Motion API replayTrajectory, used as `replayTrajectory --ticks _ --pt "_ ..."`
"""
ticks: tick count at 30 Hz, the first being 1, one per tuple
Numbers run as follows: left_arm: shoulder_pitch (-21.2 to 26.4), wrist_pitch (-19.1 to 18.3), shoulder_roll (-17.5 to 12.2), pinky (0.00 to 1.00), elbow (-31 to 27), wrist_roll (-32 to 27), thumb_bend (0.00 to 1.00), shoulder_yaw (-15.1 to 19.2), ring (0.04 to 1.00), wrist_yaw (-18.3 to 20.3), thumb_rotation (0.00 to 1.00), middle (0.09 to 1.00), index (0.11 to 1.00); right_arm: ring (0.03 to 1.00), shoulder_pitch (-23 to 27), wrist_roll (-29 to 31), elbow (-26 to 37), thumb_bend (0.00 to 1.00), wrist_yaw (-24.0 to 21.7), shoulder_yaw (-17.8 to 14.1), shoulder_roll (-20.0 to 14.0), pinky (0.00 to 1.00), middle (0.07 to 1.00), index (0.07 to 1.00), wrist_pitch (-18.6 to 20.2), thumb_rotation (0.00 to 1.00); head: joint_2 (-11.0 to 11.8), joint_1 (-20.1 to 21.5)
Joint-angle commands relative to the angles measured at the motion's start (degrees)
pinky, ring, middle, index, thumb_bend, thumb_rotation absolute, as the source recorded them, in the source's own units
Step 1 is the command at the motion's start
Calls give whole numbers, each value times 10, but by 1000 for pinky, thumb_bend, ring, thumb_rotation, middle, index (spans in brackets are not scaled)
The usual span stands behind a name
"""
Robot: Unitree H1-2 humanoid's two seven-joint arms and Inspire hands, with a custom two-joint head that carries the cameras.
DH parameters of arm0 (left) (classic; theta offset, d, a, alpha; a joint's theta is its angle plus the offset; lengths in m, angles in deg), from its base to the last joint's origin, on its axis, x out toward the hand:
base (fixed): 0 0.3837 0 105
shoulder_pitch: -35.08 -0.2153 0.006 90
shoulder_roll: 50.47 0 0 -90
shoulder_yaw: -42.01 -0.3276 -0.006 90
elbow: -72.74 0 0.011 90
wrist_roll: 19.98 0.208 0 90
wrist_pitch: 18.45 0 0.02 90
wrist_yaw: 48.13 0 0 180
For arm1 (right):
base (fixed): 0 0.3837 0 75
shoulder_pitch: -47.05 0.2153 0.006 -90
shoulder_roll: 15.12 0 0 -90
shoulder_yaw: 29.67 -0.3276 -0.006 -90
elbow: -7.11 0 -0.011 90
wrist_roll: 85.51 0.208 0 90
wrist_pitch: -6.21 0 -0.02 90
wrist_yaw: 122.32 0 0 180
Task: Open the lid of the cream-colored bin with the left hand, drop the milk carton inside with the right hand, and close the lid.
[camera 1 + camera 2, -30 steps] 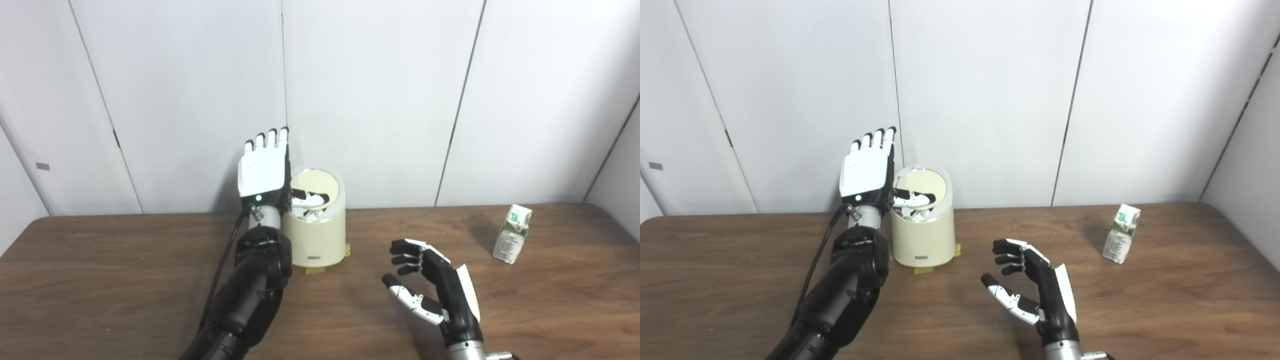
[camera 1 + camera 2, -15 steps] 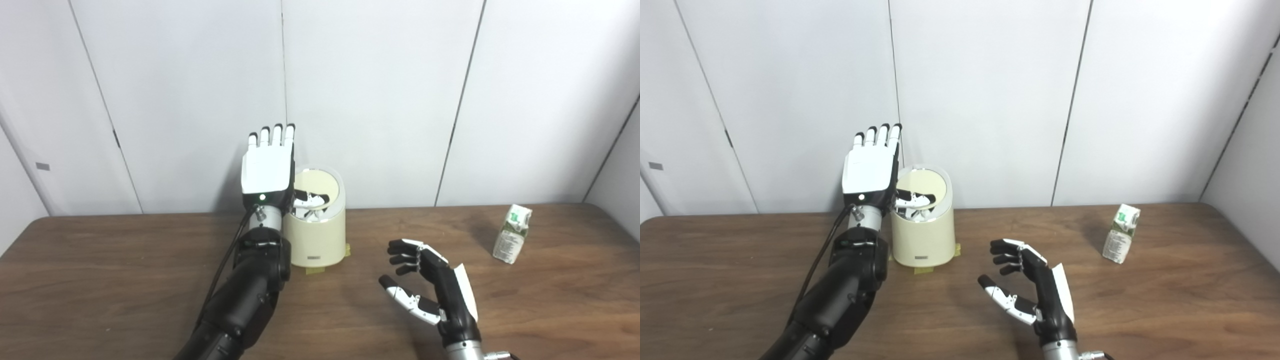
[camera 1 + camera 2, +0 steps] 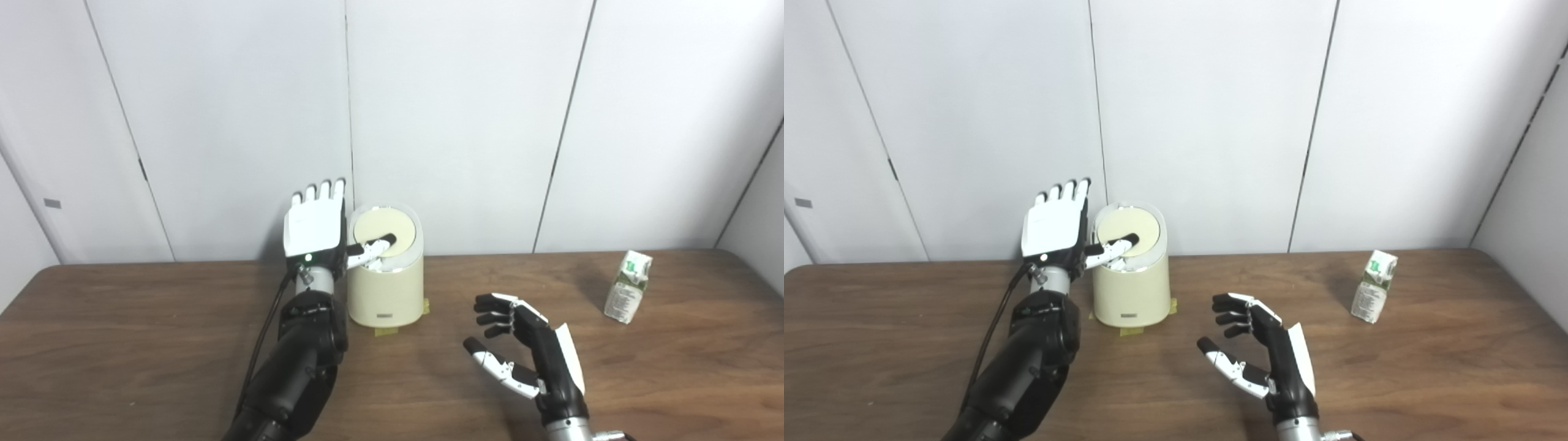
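Left hand (image 3: 313,223) open beside cream bin (image 3: 384,288), thumb on lid (image 3: 381,225); right hand (image 3: 528,358) empty, fingers half curled; milk carton (image 3: 626,286) upright, far right. Risk: thumb slipping off, lid staying shut

You have the cream-colored bin (image 3: 384,282) standing upright toward the back of the tabletop (image 3: 153,343), close to the wall, a round tub with a small label low on its front and yellow tape at its base. Its lid (image 3: 384,228), a pale disc, looks tilted toward you. Your milk carton (image 3: 627,286) stands well apart to the right, white with green print, its gabled top leaning slightly.
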State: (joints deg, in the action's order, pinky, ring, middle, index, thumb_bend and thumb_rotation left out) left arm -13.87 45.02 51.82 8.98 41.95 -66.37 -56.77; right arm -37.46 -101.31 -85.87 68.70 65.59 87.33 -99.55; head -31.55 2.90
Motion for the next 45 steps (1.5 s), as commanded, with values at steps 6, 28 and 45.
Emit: replayTrajectory --ticks 6,28,45 --pt "20 5 -7 1000 -44 -33 649 10 1000 -33 1000 1000 1000 635 -20 -15 -39 307 0 0 -7 540 675 671 -10 200 0 3" --pt "-1 -4 -37 1000 -96 21 1000 -7 1000 9 253 1000 1000 625 -17 -19 -45 310 5 2 -6 531 668 667 -9 228 5 3" --pt "33 -2 -24 1000 -25 11 847 -12 1000 -31 514 1000 1000 631 -19 -20 -42 309 4 2 -7 537 671 668 -8 229 4 4"
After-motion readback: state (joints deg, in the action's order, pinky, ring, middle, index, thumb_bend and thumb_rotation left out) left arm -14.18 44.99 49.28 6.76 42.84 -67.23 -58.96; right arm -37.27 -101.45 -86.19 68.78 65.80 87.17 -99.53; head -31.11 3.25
